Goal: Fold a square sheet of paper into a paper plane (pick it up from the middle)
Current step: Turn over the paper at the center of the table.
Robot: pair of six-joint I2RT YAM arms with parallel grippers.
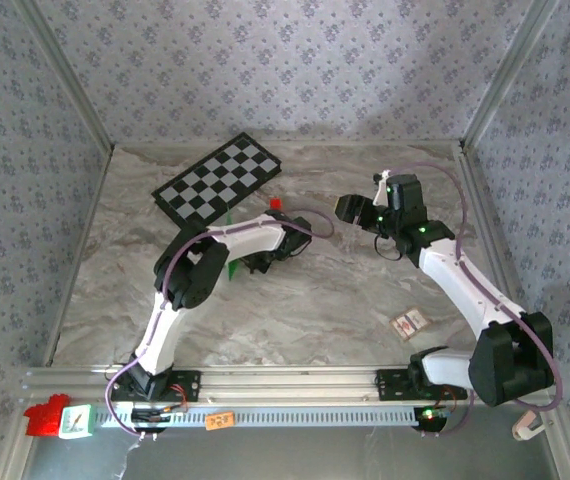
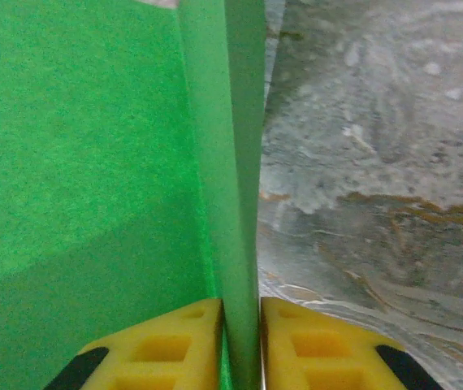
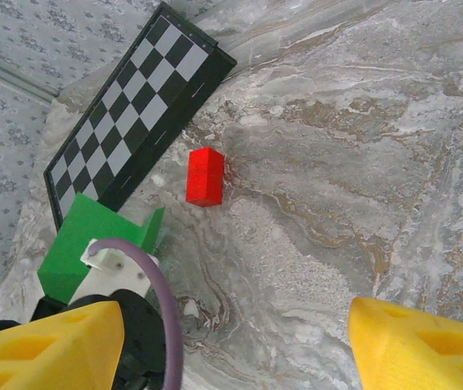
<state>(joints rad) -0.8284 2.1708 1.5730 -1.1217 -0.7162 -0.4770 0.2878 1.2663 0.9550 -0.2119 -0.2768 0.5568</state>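
Clamping an upright crease in the thin bright green paper sheet (image 2: 77,162), your left gripper (image 2: 241,317) suggests folding is barely begun; your right gripper (image 3: 235,325) gapes open.

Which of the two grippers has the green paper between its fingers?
The left gripper: its yellow fingers pinch a raised fold of the green paper. The right gripper stands wide open above the table, holding nothing.

Grey marbled counter (image 1: 305,300) lies open centre and front; a black-and-white checkered board (image 1: 220,180) and small red block (image 1: 276,203) stand far left, a small card (image 1: 410,323) front right.
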